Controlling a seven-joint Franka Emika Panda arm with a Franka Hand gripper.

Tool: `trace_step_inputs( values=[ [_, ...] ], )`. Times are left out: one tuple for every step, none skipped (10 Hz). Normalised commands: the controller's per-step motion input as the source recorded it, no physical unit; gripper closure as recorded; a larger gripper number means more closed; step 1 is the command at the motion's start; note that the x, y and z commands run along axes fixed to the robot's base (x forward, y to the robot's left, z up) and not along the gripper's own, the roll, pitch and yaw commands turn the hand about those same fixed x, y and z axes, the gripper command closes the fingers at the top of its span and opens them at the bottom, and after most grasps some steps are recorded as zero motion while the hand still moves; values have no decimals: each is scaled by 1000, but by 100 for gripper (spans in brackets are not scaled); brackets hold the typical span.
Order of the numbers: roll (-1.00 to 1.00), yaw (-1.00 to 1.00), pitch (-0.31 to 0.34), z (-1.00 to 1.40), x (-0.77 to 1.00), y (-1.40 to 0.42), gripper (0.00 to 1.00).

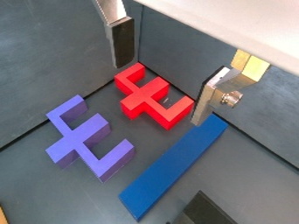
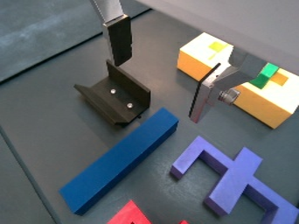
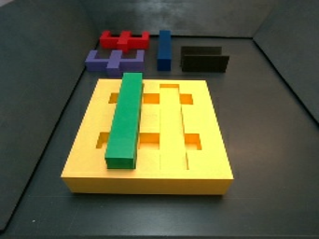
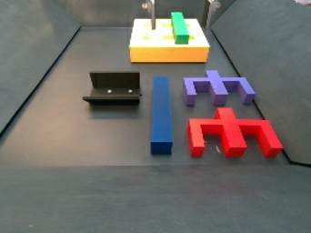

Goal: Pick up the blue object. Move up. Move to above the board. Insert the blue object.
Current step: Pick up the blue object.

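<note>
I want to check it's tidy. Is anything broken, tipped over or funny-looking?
Nothing stands out. The blue bar lies flat beside the fixture, the purple and red blocks lie flat, and the green bar sits straight in the yellow board. The gripper hangs open above the floor.

Side view: bar (image 4: 162, 112) lies between fixture (image 4: 112, 89) at left and two cross blocks (image 4: 219, 87) (image 4: 234, 132) at right. Board (image 4: 148, 48) behind, carrying another bar (image 4: 179, 25). Gripper (image 1: 167, 73) hangs open above floor between the pieces.

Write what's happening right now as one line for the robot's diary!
gripper: open, empty, above floor | blue object: flat on floor, not grasped | board: holds green bar | step: pick up, not done
</note>
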Motion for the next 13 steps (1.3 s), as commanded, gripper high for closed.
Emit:
trace_step_inputs(
  values=[
    [0, 0, 0, -23, 0, 11, 0],
    [0, 0, 0, -86, -6, 63, 0],
    [0, 0, 0, -140, 0, 63, 0],
    [-24, 0, 0, -291, 0, 23, 0],
    [-123, -3, -50, -409, 223, 29, 0],
    [-116, -26, -70, -394, 171, 3, 0],
    [-110, 0, -89, -414, 40, 51, 0],
    [-103, -11, -106, -429, 0, 109, 0],
    [-89, -6, -136, -551, 49, 151, 0],
    [-70, -31, -136, -694, 180, 171, 0],
    [-69, -43, -136, -794, 197, 177, 0],
    [-86, -6, -156, -803, 9, 200, 0],
    [-43, -26, -137, -829, 0, 180, 0]
  ],
)
